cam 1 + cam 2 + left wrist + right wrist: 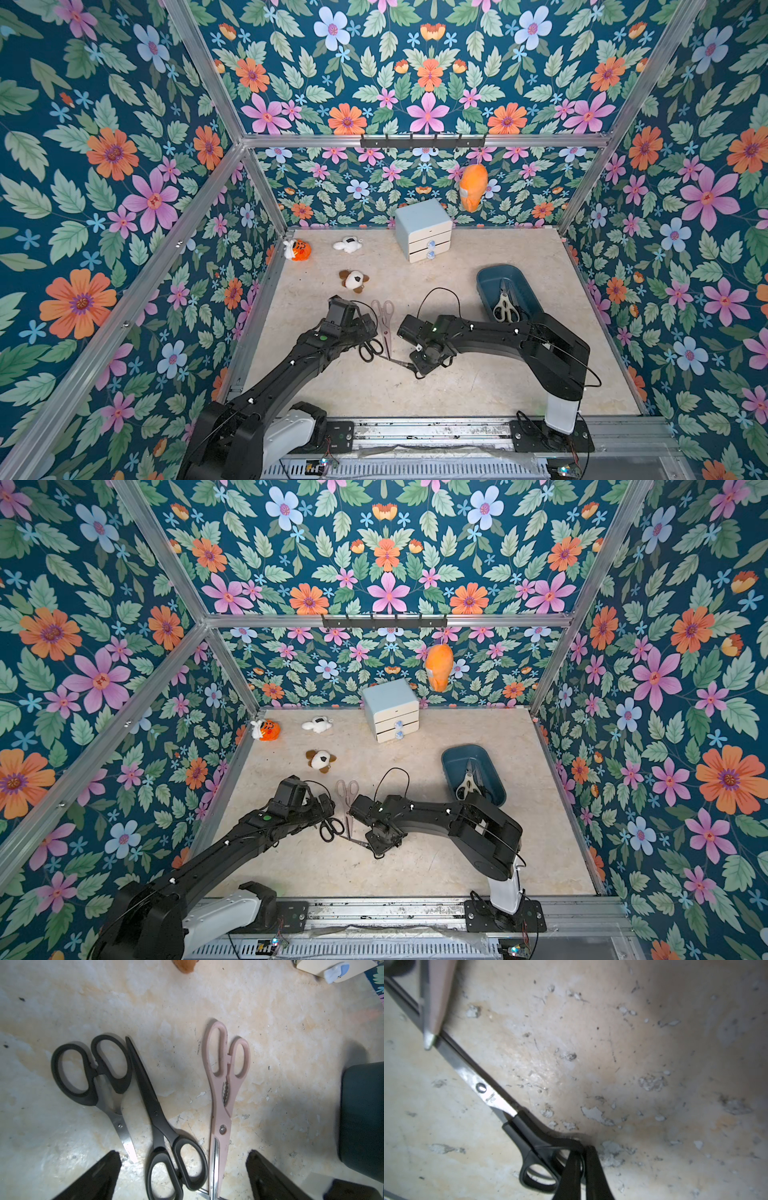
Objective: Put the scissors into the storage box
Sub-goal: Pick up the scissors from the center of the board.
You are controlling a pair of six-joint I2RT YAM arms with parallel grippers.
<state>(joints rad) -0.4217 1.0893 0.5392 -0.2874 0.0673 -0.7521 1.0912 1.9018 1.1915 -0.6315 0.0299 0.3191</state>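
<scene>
**Item 1: right gripper**. Jaws pinched tight on the blk handle loop of the silver-bladed scissors. That pr sits low at the table; we can't tell if it's lifted. In both top views only a sliver of blade shows, as the wrist hides the handle.

**Item 2: left gripper**. Jaws spread full wide, holding nothing, over the all-black scissors. Fingers are cut off by the frame edge, and in both top views the wrist hides them.

**Item 3: pink scissors**. On the table btwn the two arms, handles toward the far wall. In the right wrist view the tip lies across the held pr's blade.

**Item 4: short blk-handled scissors**. Just beside the all-black pr, the two lying opposite ways. We can't find them in the top views.

**Item 5: storage box**. On the right side of the table; the right arm hides its near end. Cream shears are inside w/ darker prs beside them, count unclear.

**Item 6: dark shape**. At the edge of the left wrist view; we can't identify it.
</scene>
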